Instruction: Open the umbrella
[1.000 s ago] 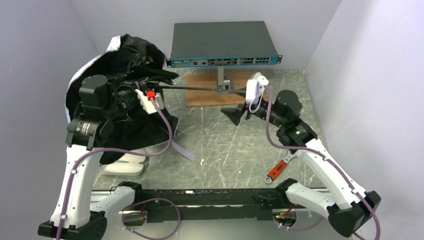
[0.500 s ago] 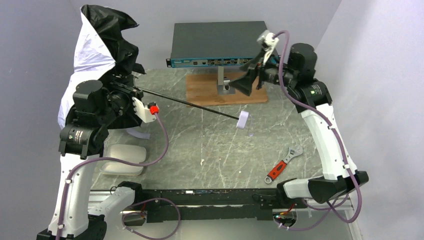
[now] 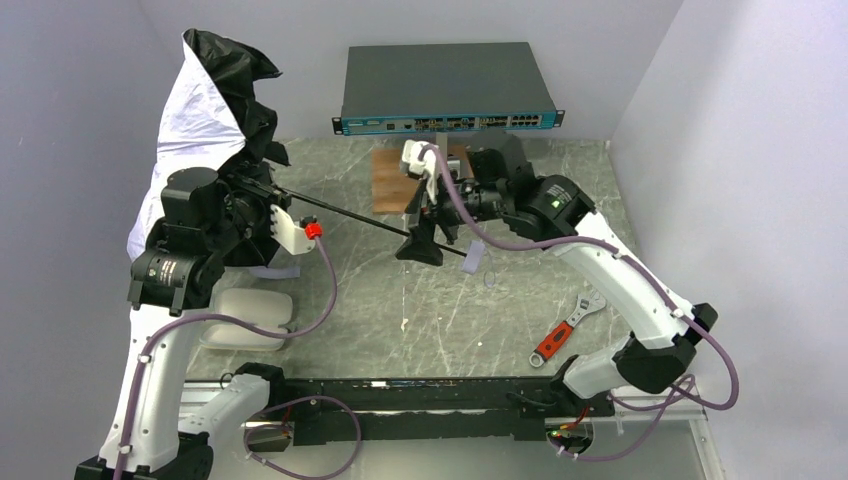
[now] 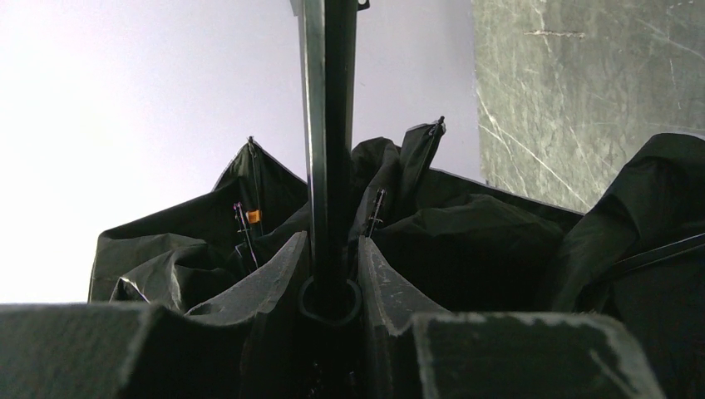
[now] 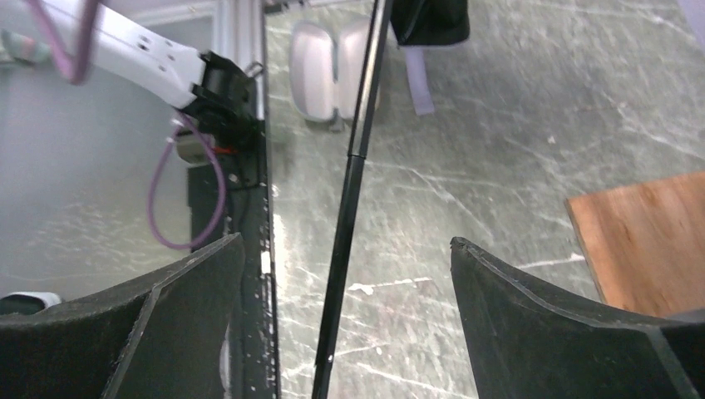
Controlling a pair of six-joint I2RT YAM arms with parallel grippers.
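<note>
The umbrella's crinkly canopy (image 3: 215, 105), white outside and black inside, stands raised at the back left. Its thin black shaft (image 3: 350, 213) slants right to the small pale handle (image 3: 473, 262), which is well above the table. My left gripper (image 3: 258, 192) is shut on the shaft next to the canopy. In the left wrist view both fingers (image 4: 278, 270) press the shaft (image 4: 328, 125), with black canopy folds (image 4: 465, 241) behind. My right gripper (image 3: 420, 240) is open and straddles the shaft near the handle end. In the right wrist view the shaft (image 5: 345, 224) runs untouched between the wide-apart fingers (image 5: 532, 299).
A network switch (image 3: 445, 85) stands at the back, with a wooden board (image 3: 388, 180) in front of it. A cream clamshell case (image 3: 245, 315) lies by the left arm and also shows in the right wrist view (image 5: 324, 58). A red-handled wrench (image 3: 565, 330) lies front right. Walls close in on both sides.
The canopy rose from low on the table to upright at the back left. My right gripper left the handle end, swung to the back right, then came across open over the shaft.
</note>
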